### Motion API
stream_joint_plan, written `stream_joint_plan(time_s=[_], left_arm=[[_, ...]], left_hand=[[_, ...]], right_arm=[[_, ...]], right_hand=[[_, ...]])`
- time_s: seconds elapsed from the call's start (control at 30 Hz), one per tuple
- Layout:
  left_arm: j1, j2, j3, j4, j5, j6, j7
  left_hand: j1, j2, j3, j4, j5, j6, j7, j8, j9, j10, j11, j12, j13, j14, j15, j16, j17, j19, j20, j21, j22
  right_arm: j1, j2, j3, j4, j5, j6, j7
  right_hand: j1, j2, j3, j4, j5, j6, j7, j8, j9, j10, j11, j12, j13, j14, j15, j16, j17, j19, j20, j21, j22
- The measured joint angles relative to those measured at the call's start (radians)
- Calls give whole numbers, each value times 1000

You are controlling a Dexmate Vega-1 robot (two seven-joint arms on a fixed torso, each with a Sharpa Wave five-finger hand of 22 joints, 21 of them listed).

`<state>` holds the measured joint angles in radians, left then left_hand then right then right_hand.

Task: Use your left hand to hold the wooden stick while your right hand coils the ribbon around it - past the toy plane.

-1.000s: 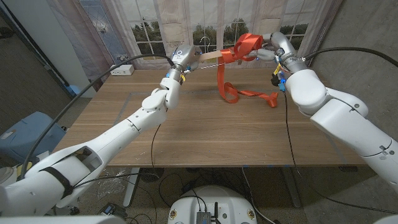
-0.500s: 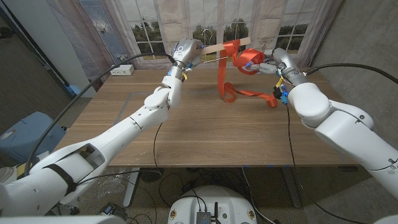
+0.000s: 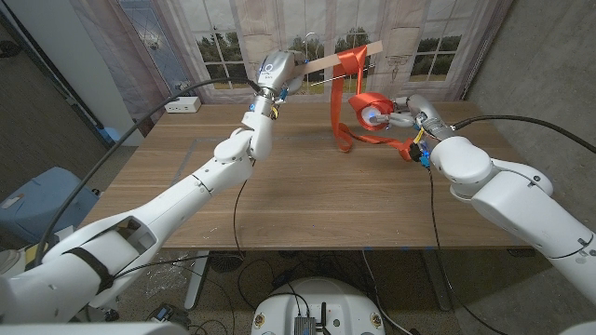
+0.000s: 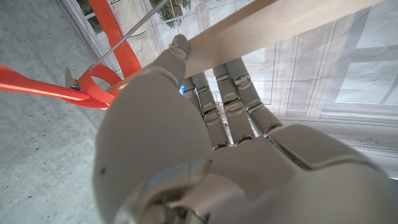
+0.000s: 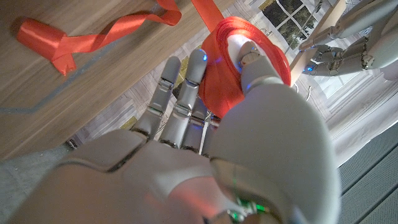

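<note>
Left hand: the left hand [image 3: 277,70] is raised above the far edge of the table, fingers closed around one end of the wooden stick [image 3: 337,59]; the left wrist view shows the fingers [image 4: 231,93] wrapped over the pale stick [image 4: 273,22], thumb against it.

Wooden stick: held in the air, tilted, its free end higher and pointing toward the robot's right; it sits in front of the curtained window [image 3: 223,42].

Ribbon: the orange ribbon [image 3: 349,63] is looped over the stick near its free end (turns bunched together, number not readable). From there one strand hangs down to the table, where loose loops and a tail [image 3: 377,141] lie on the wood on the robot's right side.

Right hand: the right hand [image 3: 396,112] hovers above the table below the stick's free end, gripping a roll of ribbon [image 3: 368,105]; the right wrist view shows the thumb [image 5: 252,59] pressed onto the orange roll [image 5: 227,46] with the fingers behind it.

Table: wooden table [image 3: 279,200], with a small white box [image 3: 184,104] at its far left corner, cable attached.

Toy plane: cannot make one out.
</note>
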<state>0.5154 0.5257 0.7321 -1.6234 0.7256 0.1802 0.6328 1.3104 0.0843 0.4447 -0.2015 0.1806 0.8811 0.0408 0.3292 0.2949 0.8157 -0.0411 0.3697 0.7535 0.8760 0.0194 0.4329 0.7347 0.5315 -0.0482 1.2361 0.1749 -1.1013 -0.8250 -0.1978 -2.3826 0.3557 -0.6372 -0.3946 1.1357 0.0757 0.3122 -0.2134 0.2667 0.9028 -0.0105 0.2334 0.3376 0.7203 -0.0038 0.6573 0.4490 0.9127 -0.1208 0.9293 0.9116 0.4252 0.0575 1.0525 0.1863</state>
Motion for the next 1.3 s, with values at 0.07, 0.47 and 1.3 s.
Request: stream_joint_plan(time_s=[0.07,0.47,1.3], left_arm=[[2,1,-2,-2,-4,-6,4],[44,39,-49,-67,-66,-75,-31],[134,143,-191,-196,-345,-247,-305]], left_hand=[[-1,-1,0,0,0,0,0,0,0,0,0,0,0,0,0,0,0,0,0,2,0],[-6,-6,2,-2,0,3,-3,-5,0,3,-3,-4,2,8,0,0,2,0,0,12,0],[-6,-6,2,-2,0,3,-4,-15,1,3,-3,-12,10,10,-4,-12,14,0,0,18,0]], right_arm=[[4,2,-3,12,5,0,0],[39,24,-16,115,75,15,-24],[186,81,-83,420,96,132,-59]], right_hand=[[0,0,0,0,0,0,0,-2,0,0,0,0,0,0,0,0,0,0,0,0,0],[-1,1,0,0,-4,3,3,-6,0,0,0,0,0,-8,3,9,-1,0,0,8,0],[-1,1,-9,9,0,3,3,-10,18,0,0,0,0,-20,1,17,-4,-18,-8,13,-5]])
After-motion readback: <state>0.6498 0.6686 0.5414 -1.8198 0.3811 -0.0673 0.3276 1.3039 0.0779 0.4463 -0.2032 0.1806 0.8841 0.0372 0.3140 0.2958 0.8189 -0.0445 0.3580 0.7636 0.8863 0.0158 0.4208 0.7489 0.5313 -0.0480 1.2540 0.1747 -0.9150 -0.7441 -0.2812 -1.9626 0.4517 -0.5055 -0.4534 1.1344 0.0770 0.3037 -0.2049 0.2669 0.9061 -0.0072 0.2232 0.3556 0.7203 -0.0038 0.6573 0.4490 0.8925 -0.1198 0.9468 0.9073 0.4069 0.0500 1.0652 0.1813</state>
